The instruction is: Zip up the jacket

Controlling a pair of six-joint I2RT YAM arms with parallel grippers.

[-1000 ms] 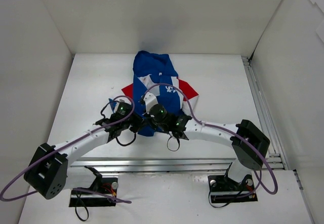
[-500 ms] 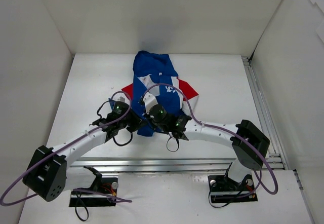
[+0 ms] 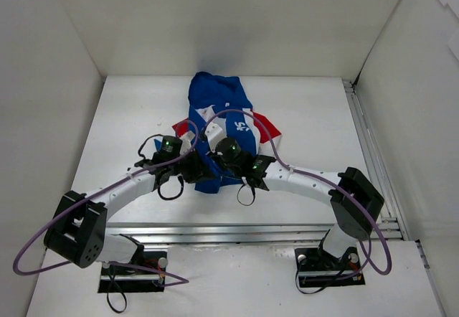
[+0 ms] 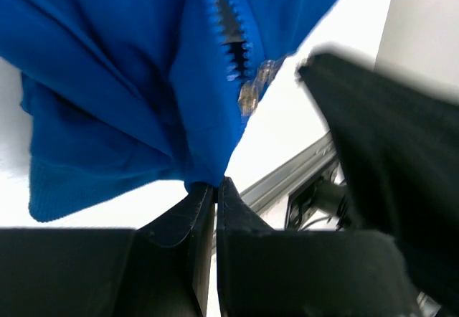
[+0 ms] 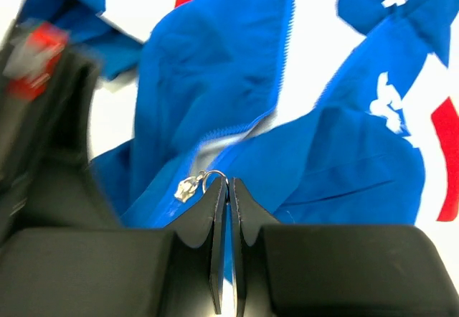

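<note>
Pinching jacket [image 4: 107, 80] hem: left hand [image 4: 215, 186] closed | right hand [image 5: 228, 185] closed on zipper pull [image 5: 192, 185]

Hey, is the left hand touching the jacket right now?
Touching. The left wrist view shows the left hand closed, its fingertips pinching a blue corner of the jacket.

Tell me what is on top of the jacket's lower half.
Both grippers sit over the jacket hem: the left gripper pinches blue fabric, the right gripper holds the zipper pull. From above they hide the zipper's lower end.
</note>
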